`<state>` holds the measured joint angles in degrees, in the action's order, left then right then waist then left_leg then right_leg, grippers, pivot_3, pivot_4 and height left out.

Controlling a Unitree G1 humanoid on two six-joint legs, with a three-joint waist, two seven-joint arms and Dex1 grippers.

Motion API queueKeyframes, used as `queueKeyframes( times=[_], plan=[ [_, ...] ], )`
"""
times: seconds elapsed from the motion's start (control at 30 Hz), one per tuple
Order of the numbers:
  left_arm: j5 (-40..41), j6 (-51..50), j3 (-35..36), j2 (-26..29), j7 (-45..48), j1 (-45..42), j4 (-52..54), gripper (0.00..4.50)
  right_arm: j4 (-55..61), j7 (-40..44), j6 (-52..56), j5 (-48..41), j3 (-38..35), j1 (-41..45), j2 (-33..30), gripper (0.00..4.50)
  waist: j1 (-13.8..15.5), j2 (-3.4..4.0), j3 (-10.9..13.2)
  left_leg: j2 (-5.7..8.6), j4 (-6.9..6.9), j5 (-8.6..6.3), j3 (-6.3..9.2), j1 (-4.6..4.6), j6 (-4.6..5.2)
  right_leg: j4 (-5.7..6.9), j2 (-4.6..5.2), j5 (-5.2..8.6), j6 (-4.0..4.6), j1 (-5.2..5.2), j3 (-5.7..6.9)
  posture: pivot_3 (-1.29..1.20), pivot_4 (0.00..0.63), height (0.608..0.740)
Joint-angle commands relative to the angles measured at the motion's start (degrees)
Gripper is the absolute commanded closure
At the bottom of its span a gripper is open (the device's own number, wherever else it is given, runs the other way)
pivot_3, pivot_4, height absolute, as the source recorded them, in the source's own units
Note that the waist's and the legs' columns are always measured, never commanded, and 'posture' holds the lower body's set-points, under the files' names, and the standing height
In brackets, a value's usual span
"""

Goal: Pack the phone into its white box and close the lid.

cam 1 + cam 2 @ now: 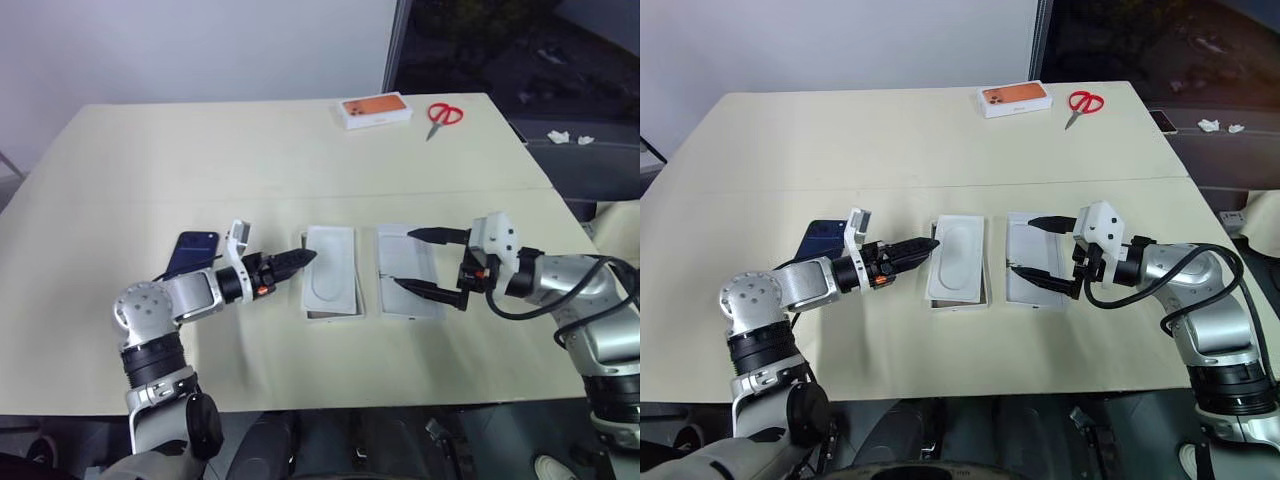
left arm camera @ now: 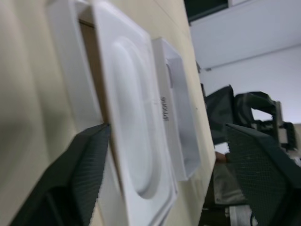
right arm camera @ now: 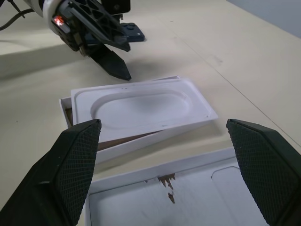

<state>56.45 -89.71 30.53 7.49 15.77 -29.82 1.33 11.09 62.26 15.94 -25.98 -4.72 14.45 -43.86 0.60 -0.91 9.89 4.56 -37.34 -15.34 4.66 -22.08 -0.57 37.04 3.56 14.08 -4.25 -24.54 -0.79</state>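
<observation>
L gripper (image 1: 305, 257) jaws spread beside white box (image 3: 117, 144); R gripper (image 1: 418, 262) spread over matte cardboard lid (image 1: 408, 302).

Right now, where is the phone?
The phone lies on the table at the robot's left, behind the left gripper, left of the white box.

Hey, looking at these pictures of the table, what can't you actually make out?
- The phone: partly hidden behind the left arm in both eye views.
- The white box's brown floor: covered by the insert resting askew on it.
- The lid's outer face: turned down toward the table.
- Left gripper: eye views don't settle whether its fingers are open.
- Print on the orange-topped box: too small.
</observation>
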Motion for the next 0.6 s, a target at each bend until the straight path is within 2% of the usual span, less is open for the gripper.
queueKeyframes(
  times=[0.03, 0.1, 0.2, 0.3, 0.4, 0.5, 0.6],
  plan=[
    [3.21, 0.64, 0.09, 3.12, 3.14, -0.14, 3.47, 0.69, 1.71, -0.58, -0.7, -0.12, -0.63, 0.2, 0.19, 0.0, -0.04, 0.0, 0.0, -0.01, 0.0, 0.0, 0.0, 0.0, -0.01, 0.0, -0.01, 0.0, 0.0, 0.0, 0.0, 0.0, 0.15, 0.74],
    [4.75, 2.55, -1.33, 6.8, 7.51, 0.72, 6.62, 0.69, 0.83, -2.15, 0.36, 0.94, 0.07, 1.43, 0.49, 0.0, -0.12, -0.01, 0.0, -0.01, 0.01, 0.01, 0.0, 0.0, -0.02, 0.0, -0.01, 0.0, 0.0, -0.01, 0.0, 0.0, 0.15, 0.74],
    [0.09, 14.68, -6.18, 13.03, 15.86, 3.82, 12.51, 0.69, 0.96, -5.53, 3.28, 1.67, 1.47, 3.78, 2.03, 0.0, -0.34, 0.01, -0.01, -0.02, 0.03, 0.12, -0.01, 0.01, -0.24, -0.01, 0.0, 0.0, 0.01, -0.02, -0.02, 0.0, 0.15, 0.74],
    [-5.11, 26.65, -9.09, 19.04, 24.25, 7.01, 12.43, 0.69, 2.19, -9.36, 5.42, 2.76, 3.56, 6.73, 4.88, 0.0, -0.25, 0.04, -0.02, -0.02, 0.12, 0.21, -0.02, 0.04, -0.4, -0.03, 0.0, 0.01, 0.03, -0.02, -0.03, 0.0, 0.15, 0.74],
    [-10.22, 37.77, -10.88, 24.16, 32.14, 9.5, 9.42, 0.62, 2.85, -12.7, 7.41, 4.23, 6.26, 9.94, 7.97, 0.88, -0.22, 0.04, -0.01, -0.03, 0.15, 0.2, -0.02, 0.02, -0.37, -0.07, 0.0, 0.02, 0.04, -0.04, -0.03, 0.0, 0.15, 0.74],
    [-15.58, 48.15, -12.63, 27.26, 37.48, 11.14, 5.77, 0.62, 0.79, -16.14, 5.25, 11.85, 12.09, 12.4, 9.93, 2.31, 0.02, 0.04, -0.01, -0.03, 0.15, 0.0, -0.01, 0.0, -0.03, -0.1, 0.01, 0.02, 0.05, -0.06, -0.03, 0.0, 0.15, 0.74],
    [-19.88, 54.8, -14.52, 28.19, 38.45, 11.46, 3.01, 0.62, -2.66, -19.16, 1.69, 18.98, 17.08, 14.02, 12.02, 3.88, 0.2, 0.03, -0.02, -0.03, 0.14, 0.0, -0.01, -0.02, -0.02, -0.13, 0.03, 0.0, 0.08, -0.07, -0.02, 0.0, 0.15, 0.74]
  ],
)
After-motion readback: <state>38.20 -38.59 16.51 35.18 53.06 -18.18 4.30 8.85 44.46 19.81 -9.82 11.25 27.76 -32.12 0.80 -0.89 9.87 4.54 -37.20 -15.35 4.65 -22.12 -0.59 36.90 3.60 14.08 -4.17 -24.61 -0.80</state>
